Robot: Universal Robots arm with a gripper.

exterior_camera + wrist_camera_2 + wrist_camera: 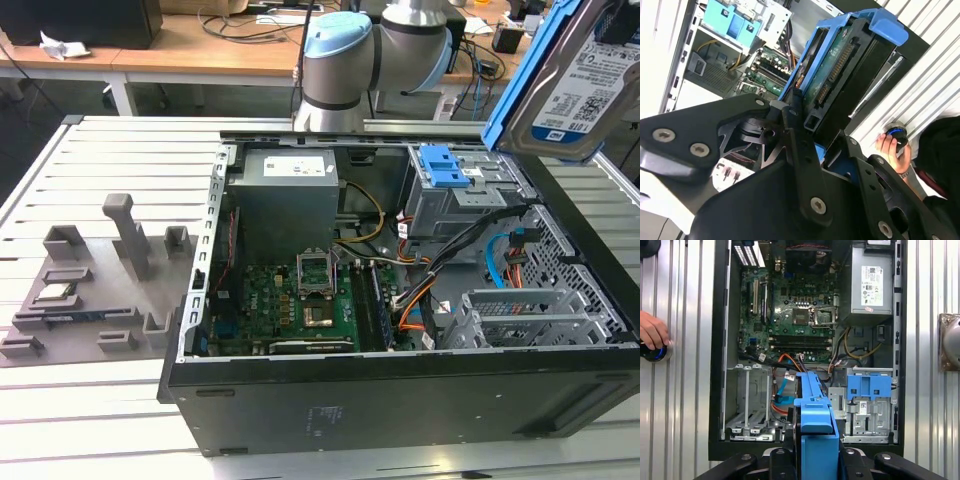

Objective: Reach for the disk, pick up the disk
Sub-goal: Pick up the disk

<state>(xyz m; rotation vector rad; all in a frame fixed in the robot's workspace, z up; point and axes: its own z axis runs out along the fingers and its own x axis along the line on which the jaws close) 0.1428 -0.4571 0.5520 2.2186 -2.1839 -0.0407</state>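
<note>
The disk [572, 75] hangs in the air above the open case [400, 390], lifted clear of the drive cage [462, 195]. The gripper [810, 135] is clamped on its blue bracket [816, 440]. A hand [652, 330] rests beside the case.

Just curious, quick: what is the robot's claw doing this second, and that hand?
End effector: closed on the disk, lifted above the case.
Person's hand: on a round button.

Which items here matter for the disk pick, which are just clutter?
In play:
- silver-grey metal hard drive in blue plastic bracket, gripped by black end effector

Lying about:
- open black computer case
- grey power supply box
- person's hand
</note>
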